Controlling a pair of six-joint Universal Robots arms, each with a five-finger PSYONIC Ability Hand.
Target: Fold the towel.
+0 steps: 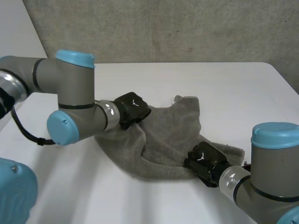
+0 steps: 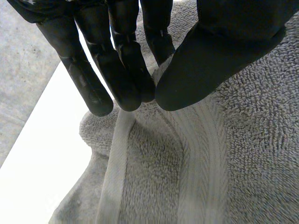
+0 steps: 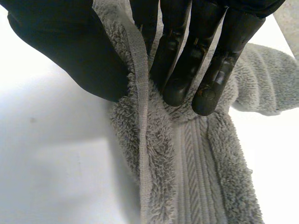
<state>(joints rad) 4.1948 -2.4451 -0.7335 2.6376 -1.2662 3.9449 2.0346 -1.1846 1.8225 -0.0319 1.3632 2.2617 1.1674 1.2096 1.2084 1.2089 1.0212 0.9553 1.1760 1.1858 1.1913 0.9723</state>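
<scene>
- The grey towel (image 1: 170, 135) lay crumpled in the middle of the white surface (image 1: 224, 84), bunched in a loose hump and not spread flat.
- The left hand (image 1: 133, 109) was at the towel's far-left edge. In its wrist view the fingers (image 2: 124, 79) and thumb (image 2: 219, 60) were pressed together on a raised fold beside the woven band, pinching the cloth.
- The right hand (image 1: 204, 159) was at the towel's near-right edge. In its wrist view the thumb (image 3: 70, 51) and fingers (image 3: 187, 70) clamped the hemmed edge between them.
- Risk: both pinches looked shallow, out near the fingertips. The thick terry could slip free if the arms lifted fast or pulled apart hard, which would drop one side.
- Risk: the left hand seemed to hold a fold rather than a true corner. Lifting from there would probably drag bunched layers and skew the fold.
- Risk: slack, rumpled cloth lay between the hands. Uneven travel of the arms would likely twist it instead of tensioning it.
- Room: the surface was bare all round the towel, widest on the far side and to the left.
- Edges: the far edge met the grey wall (image 1: 163, 28). The right edge was in view, well apart from the towel.
</scene>
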